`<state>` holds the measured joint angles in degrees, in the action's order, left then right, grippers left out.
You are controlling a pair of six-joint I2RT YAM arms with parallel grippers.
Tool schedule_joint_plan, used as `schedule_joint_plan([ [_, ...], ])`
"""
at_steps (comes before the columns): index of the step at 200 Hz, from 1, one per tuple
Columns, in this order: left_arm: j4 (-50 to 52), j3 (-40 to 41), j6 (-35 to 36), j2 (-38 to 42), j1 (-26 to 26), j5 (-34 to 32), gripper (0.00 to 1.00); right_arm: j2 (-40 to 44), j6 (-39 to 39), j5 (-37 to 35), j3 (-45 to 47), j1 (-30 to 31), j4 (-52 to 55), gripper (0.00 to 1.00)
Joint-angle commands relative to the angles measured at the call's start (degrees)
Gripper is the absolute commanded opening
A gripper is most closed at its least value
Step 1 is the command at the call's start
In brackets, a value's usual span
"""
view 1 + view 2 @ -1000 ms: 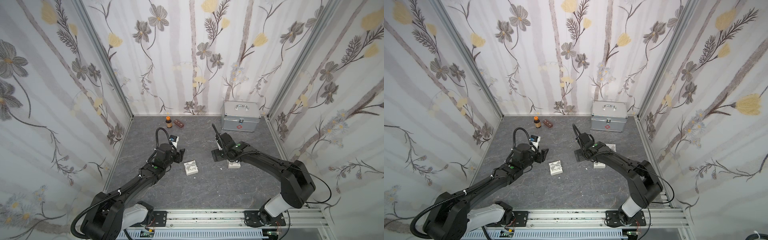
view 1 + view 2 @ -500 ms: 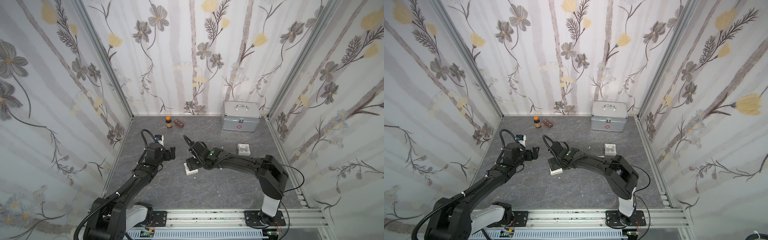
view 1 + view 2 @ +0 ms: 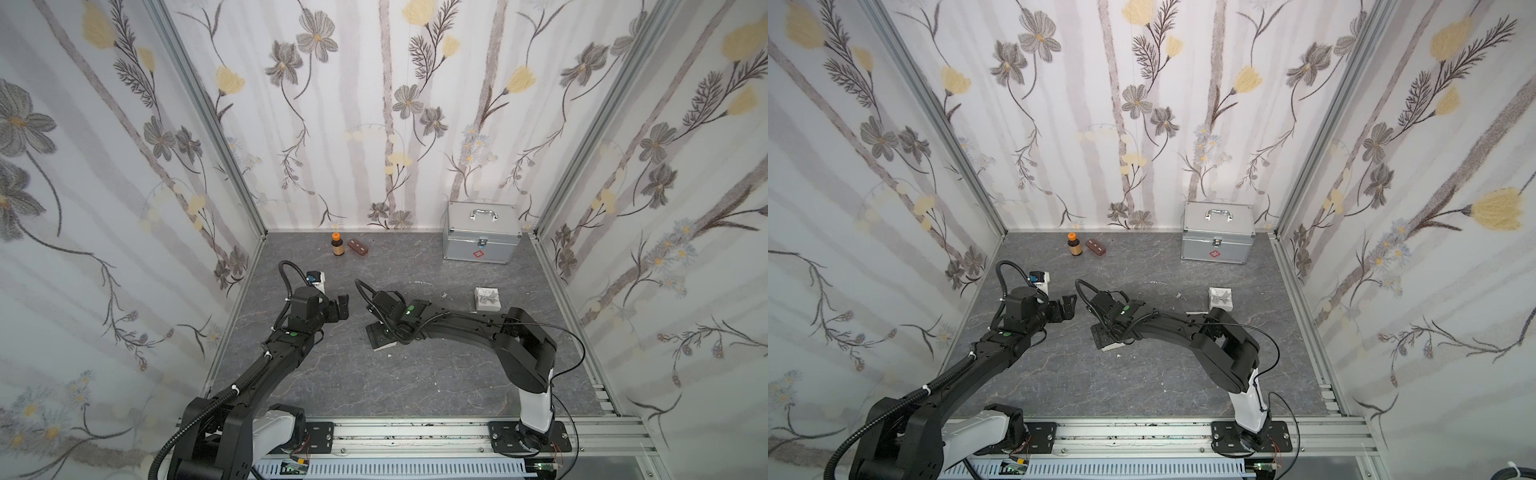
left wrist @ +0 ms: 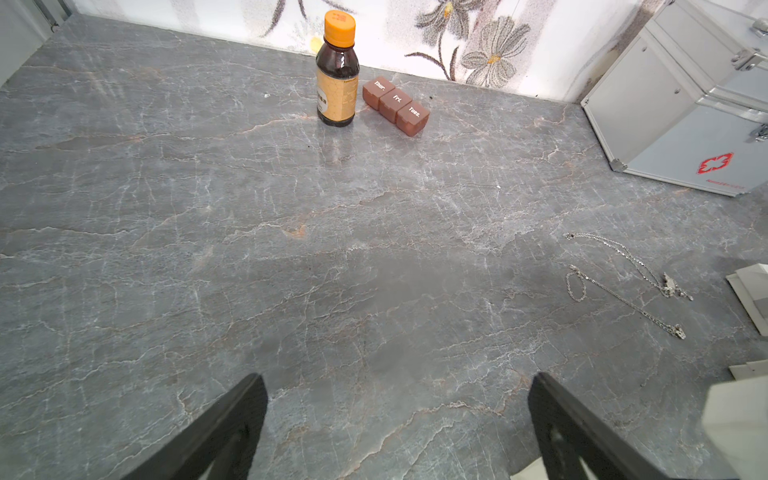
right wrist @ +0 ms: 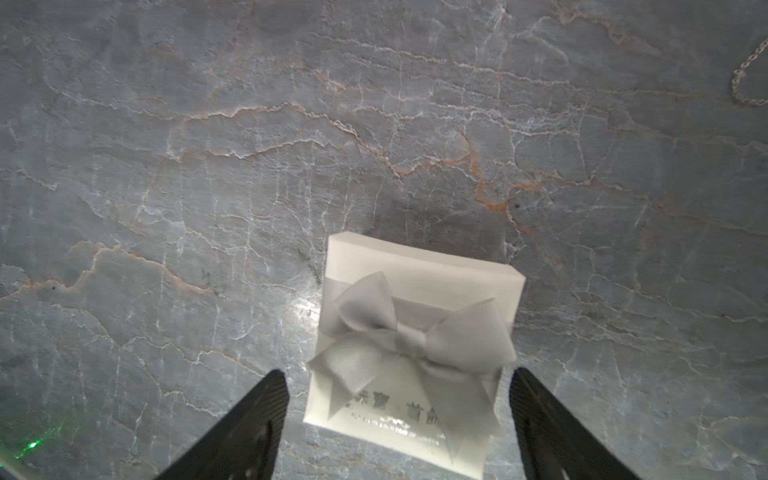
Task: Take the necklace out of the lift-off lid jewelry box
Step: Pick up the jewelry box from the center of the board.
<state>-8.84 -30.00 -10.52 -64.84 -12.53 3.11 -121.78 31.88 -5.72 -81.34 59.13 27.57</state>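
The necklace point(image 4: 669, 286), a fine silvery chain, lies loose on the grey table right of centre; it is faint in both top views point(image 3: 446, 296) point(image 3: 1179, 296) and shows at the edge of the right wrist view point(image 5: 737, 79). A small white box with a grey bow point(image 5: 415, 353) sits mid-table point(image 3: 384, 344) point(image 3: 1111, 345). My right gripper point(image 5: 399, 415) point(image 3: 379, 334) hangs low over it, open, a finger on each side with gaps. My left gripper point(image 4: 395, 395) point(image 3: 341, 307) is wide open and empty above bare table to the left.
A second white box with a bow point(image 3: 486, 299) point(image 3: 1220, 299) sits near the right wall. At the back stand an amber bottle point(image 4: 337, 75), a brown pill organiser point(image 4: 395, 104) and a metal first-aid case point(image 3: 482, 237). The small white piece behind the left wrist is part of the arm.
My right arm has swung left, from the right-hand side to over the middle box. My left gripper has pulled back leftwards from that box and opened wider.
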Motion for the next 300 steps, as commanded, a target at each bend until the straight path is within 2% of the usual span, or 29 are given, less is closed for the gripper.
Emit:
schedule_joint_plan([
  [1,-1.91,0.23,-0.99,0.41,0.13,0.35,1.00,-0.80,0.67,-2.52,-0.88,0.11,1.12,0.82],
  [92,-2.32,0.69,-1.19,0.45,0.14,0.75,1.00,-4.00,-1.36,-3.54,-4.40,0.72,2.74,0.84],
  [200,-2.72,1.35,-2.03,1.11,0.57,-0.02,1.00,-6.40,-3.08,-7.61,-7.17,0.90,5.39,0.80],
  [254,-2.74,1.36,-2.05,1.12,0.84,0.64,1.00,-6.12,-4.62,-8.92,-7.17,0.81,5.65,0.71],
  [285,-3.82,1.55,-0.84,0.88,0.80,6.40,1.00,-4.70,-5.85,-7.46,-5.90,-0.25,4.37,0.69],
  [300,-5.46,1.72,-0.70,0.44,0.80,11.53,1.00,-2.16,-6.78,-2.81,-2.68,-2.07,0.58,0.69],
])
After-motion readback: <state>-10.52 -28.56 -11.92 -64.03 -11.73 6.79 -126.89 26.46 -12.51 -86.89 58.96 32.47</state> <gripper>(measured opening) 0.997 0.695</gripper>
